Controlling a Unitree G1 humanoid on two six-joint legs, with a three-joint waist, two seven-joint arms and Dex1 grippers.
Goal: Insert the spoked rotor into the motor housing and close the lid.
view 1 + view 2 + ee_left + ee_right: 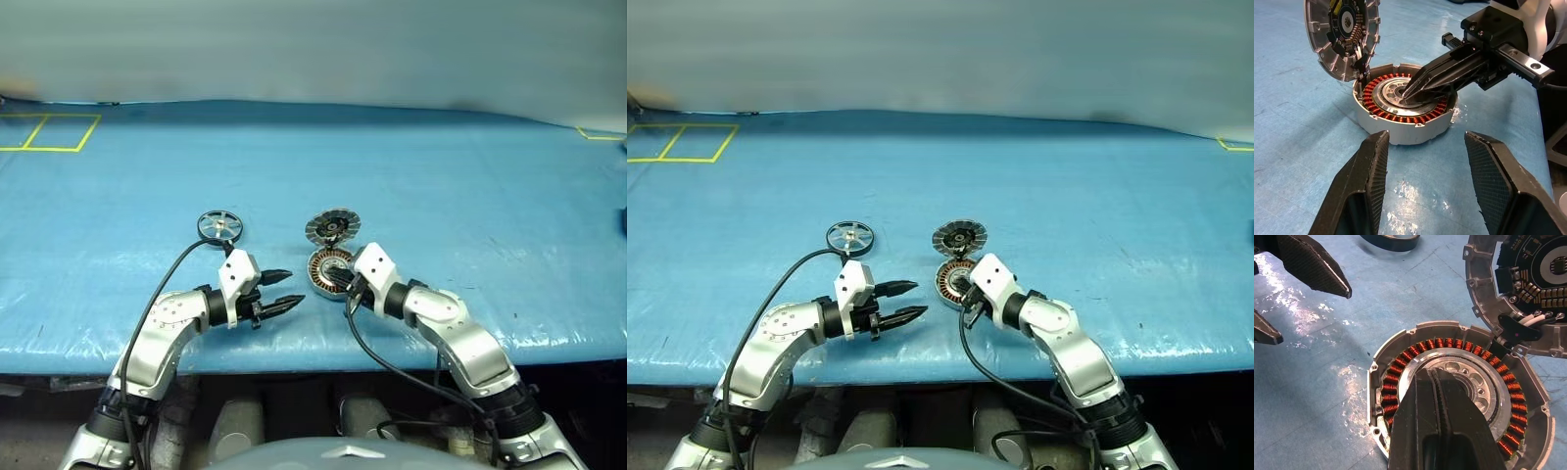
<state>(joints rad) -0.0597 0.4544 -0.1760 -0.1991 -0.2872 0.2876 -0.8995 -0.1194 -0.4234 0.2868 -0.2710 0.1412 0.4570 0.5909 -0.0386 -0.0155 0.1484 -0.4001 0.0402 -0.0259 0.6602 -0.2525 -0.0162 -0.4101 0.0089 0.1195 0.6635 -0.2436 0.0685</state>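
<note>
Blue table: 1 spoked rotor, 1 motor housing, 1 lid.

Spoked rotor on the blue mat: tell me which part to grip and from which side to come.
Grip the dark grey rim of the small flat spoked rotor, coming down from above with one finger outside the rim and one in a gap between the silvery spokes. It lies flat on the blue mat, so a sideways approach would probably find little edge. The open left pincer sits nearest it.
</note>
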